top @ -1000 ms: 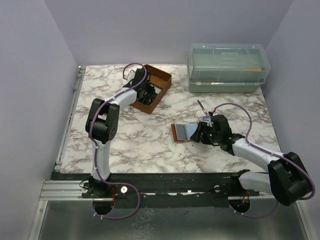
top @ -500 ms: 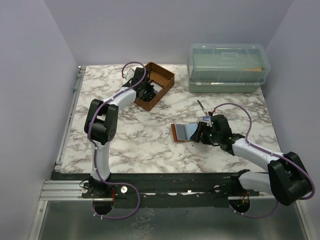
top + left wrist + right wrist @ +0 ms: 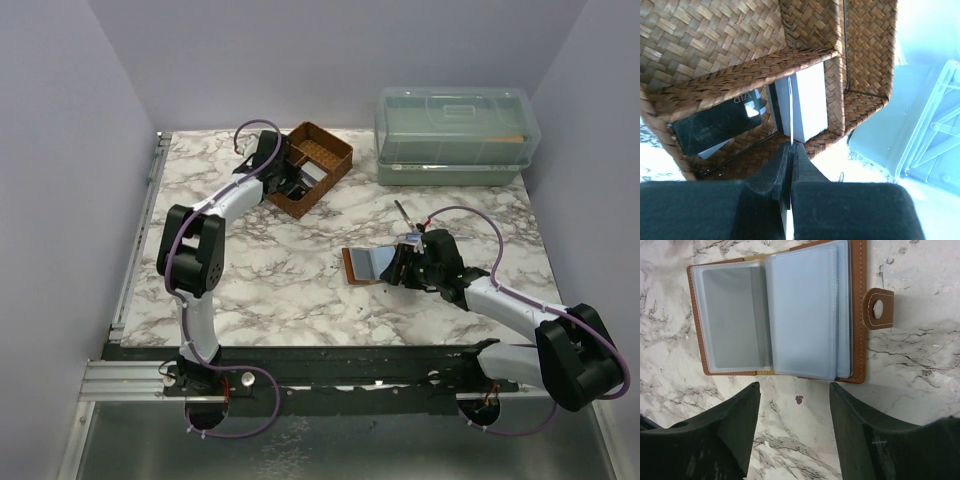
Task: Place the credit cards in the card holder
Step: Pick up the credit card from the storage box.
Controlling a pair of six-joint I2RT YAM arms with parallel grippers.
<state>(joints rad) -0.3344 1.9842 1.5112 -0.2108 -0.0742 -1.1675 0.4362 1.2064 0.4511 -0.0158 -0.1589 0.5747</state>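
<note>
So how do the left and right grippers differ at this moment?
The left gripper is shut, pinching a thin pale credit card edge-on; the right gripper is open and holds nothing. The left gripper is over a compartment of the woven basket; the right gripper is over bare marble table, just short of the open card holder. Both have dark fingers and point at their targets.

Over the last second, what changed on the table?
The left arm swung its elbow out to the left, and the woven basket slid slightly back and right. The left gripper is shut on a pale card inside it. The right gripper and open card holder stayed put.
</note>
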